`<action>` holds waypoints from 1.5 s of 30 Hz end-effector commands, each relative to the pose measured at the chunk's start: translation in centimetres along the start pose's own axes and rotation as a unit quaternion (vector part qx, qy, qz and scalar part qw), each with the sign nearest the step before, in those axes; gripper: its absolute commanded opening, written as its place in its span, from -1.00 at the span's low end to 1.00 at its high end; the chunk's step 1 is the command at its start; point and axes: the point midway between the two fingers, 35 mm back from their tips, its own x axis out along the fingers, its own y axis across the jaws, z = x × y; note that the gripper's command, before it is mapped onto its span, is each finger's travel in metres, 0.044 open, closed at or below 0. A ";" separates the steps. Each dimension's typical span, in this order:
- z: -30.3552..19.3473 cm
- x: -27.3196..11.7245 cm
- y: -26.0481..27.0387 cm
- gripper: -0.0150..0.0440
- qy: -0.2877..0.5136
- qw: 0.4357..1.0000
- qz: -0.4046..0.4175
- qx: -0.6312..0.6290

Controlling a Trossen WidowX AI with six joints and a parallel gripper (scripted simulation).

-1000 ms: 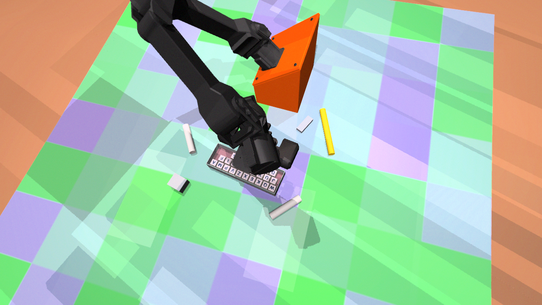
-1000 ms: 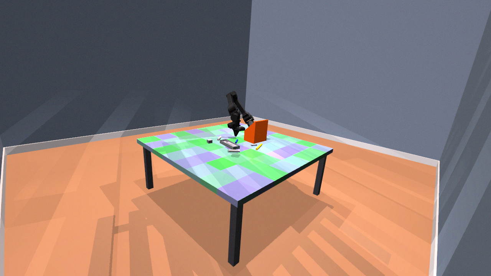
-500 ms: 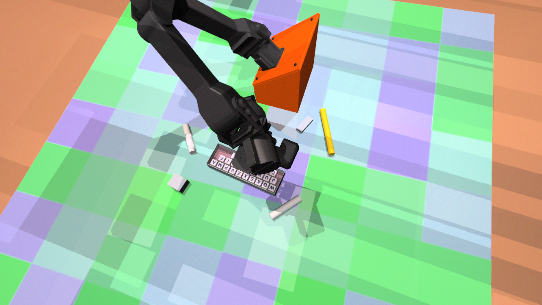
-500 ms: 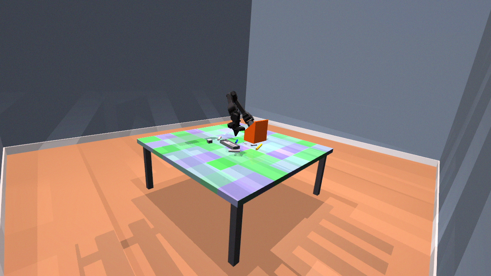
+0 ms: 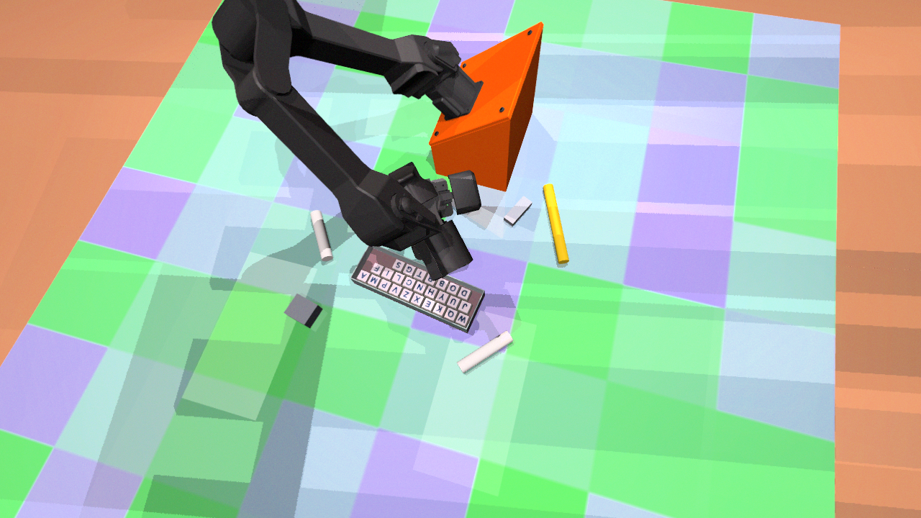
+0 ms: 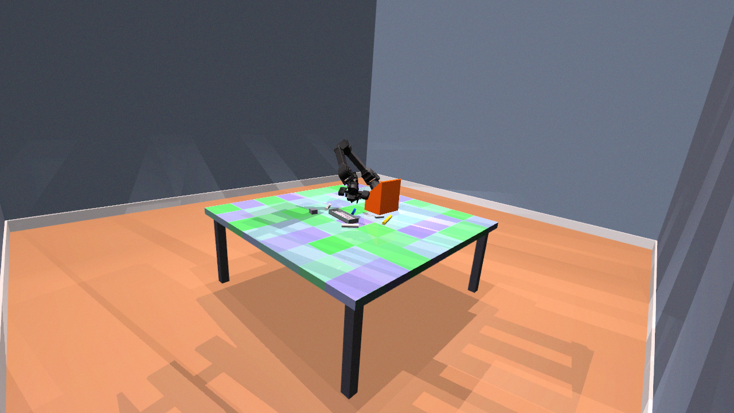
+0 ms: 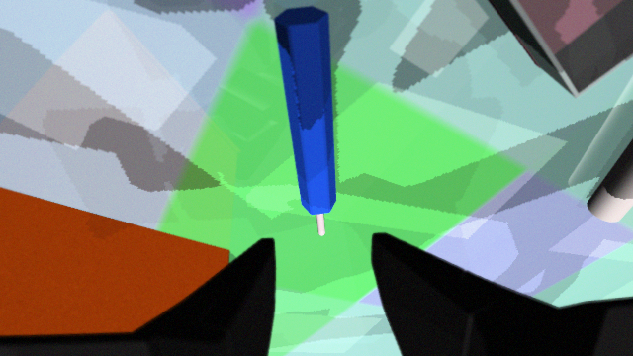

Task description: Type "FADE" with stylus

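1. Can see the keyboard [image 5: 422, 290] [image 6: 342, 215] [image 7: 593, 64] on the desk [image 5: 675, 321] [image 6: 359, 267] [image 7: 376, 124], partly covered by the arm [image 5: 309, 135] [image 6: 341, 164] from above.
2. Can see the blue stylus [image 6: 353, 211] [image 7: 309, 109] lying flat just beside the keyboard, on the side of the row with D and S, its thin pale tip pointing away from the keyboard; hidden under the arm in the top view.
3. Can see the gripper [image 5: 444, 196] [image 6: 355, 199] [image 7: 323, 249] above the desk, on the stylus side of the keyboard, fingers partly spread and pinching nothing, pale tip ahead of the gap in the wrist view.
4. Can see the orange stand [image 5: 473, 154] [image 6: 382, 197] [image 7: 99, 277] on that same side, farther from the keyboard.
5. Can see a yellow rod [image 5: 556, 224] [image 6: 387, 219] well apart from the keyboard, out past the D end, and a small pale bar [image 5: 517, 211] [image 6: 379, 216] between rod and stand.
6. Can see a white rod [image 5: 485, 352] [image 6: 350, 225] near the keyboard's W corner.
7. Can see a second pale rod [image 5: 321, 235] [image 6: 328, 206] [image 7: 613, 203] and a gray block [image 5: 302, 310] [image 6: 313, 211] off the keyboard's A end.
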 end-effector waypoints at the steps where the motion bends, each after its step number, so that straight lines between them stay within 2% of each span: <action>1: -1.0 0.4 -0.3 0.02 0.023 0.998 -0.008 -0.049; 45: 0.3 3.4 -0.1 0.02 0.024 0.998 -0.008 -0.049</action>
